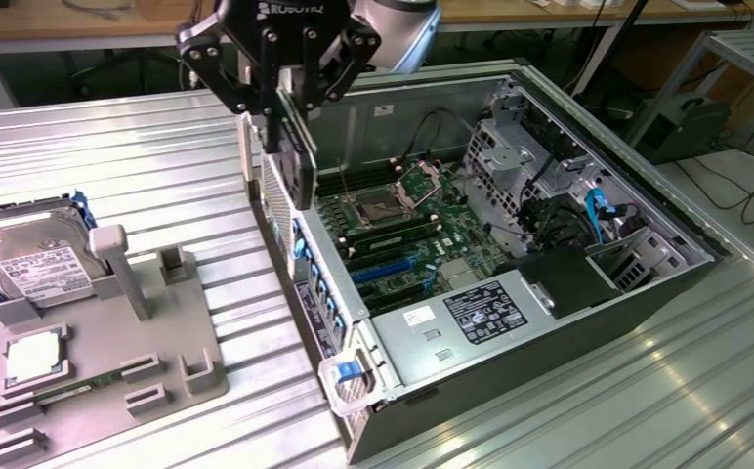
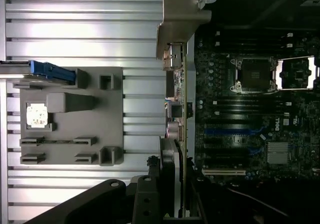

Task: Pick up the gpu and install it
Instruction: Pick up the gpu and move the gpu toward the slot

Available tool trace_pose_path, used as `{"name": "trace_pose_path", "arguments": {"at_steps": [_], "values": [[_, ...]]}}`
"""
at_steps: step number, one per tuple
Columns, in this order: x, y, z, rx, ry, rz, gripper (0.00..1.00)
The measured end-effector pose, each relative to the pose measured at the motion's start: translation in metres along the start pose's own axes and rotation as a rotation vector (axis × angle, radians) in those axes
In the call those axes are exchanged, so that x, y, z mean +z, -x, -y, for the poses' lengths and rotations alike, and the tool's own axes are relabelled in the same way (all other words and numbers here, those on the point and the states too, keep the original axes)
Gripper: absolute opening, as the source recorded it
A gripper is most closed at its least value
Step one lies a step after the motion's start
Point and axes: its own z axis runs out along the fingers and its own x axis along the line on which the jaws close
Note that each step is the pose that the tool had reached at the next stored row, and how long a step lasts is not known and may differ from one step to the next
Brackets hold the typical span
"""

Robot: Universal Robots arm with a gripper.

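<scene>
The gpu [image 1: 299,156] hangs on edge from my gripper [image 1: 286,98], a thin dark card pointing down. It is in the air above the left wall of the open computer case [image 1: 638,293], higher than the motherboard [image 1: 403,234]. The gripper is shut on the card's upper end. In the wrist view the gpu [image 2: 183,109] appears edge-on with its silver bracket [image 2: 177,14] at the far end, held between the gripper [image 2: 172,184] fingers. It lines up along the boundary between the table and the motherboard [image 2: 250,109], beside the blue expansion slots [image 2: 230,131].
A grey fixture tray [image 1: 155,342] lies at the exterior view's left, carrying a silver hard drive [image 1: 38,264], a processor [image 1: 32,357] and a memory stick [image 1: 77,388]. The case holds a silver power supply [image 1: 572,278], drive cages and cables. The table is ribbed metal.
</scene>
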Motion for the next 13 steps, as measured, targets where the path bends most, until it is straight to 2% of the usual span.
{"name": "trace_pose_path", "arguments": {"at_steps": [9,13], "values": [[0.0051,0.039,0.0006,-0.001,0.0,-0.0001,0.28],[0.0078,0.061,0.0009,-0.001,0.0,0.0,0.28]]}}
